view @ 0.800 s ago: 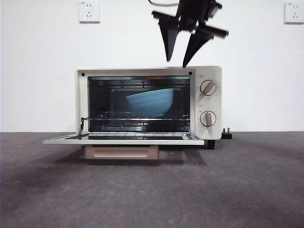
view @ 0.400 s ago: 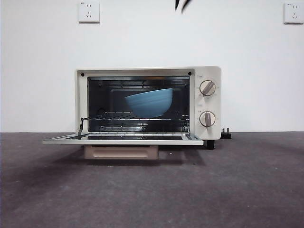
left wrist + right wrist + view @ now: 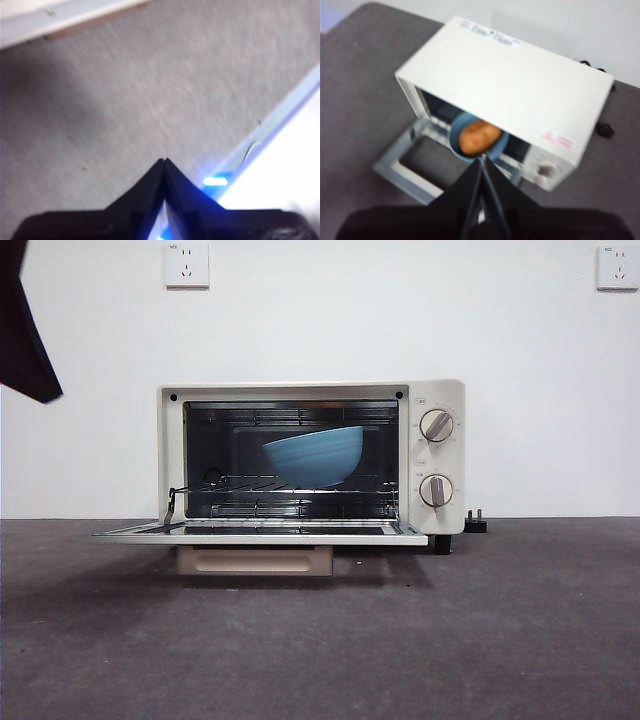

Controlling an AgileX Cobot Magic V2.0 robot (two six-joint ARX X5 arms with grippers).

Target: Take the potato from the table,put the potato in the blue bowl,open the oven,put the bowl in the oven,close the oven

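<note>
The cream oven (image 3: 310,465) stands on the dark grey table (image 3: 320,660) with its door (image 3: 260,533) folded down flat. Inside, the blue bowl (image 3: 315,455) rests tilted on the wire rack. From above, the orange-brown potato (image 3: 479,137) lies in the bowl (image 3: 456,146), just inside the oven (image 3: 510,80) mouth. My right gripper (image 3: 482,159) hangs high over the oven, shut and holding nothing. My left gripper (image 3: 164,161) is shut, holding nothing, above bare table (image 3: 150,90). A dark arm part (image 3: 25,335) shows at the front view's top left edge.
The beige bar handle (image 3: 255,560) hangs under the lowered door. A black plug (image 3: 478,522) lies right of the oven. Two wall sockets (image 3: 188,262) (image 3: 618,265) sit high on the white wall. The blurred left wrist view shows a pale edge (image 3: 75,17).
The gripper above the oven has risen out of the front view's top. A dark arm part has come in at the top left edge. Bowl and door have not moved.
</note>
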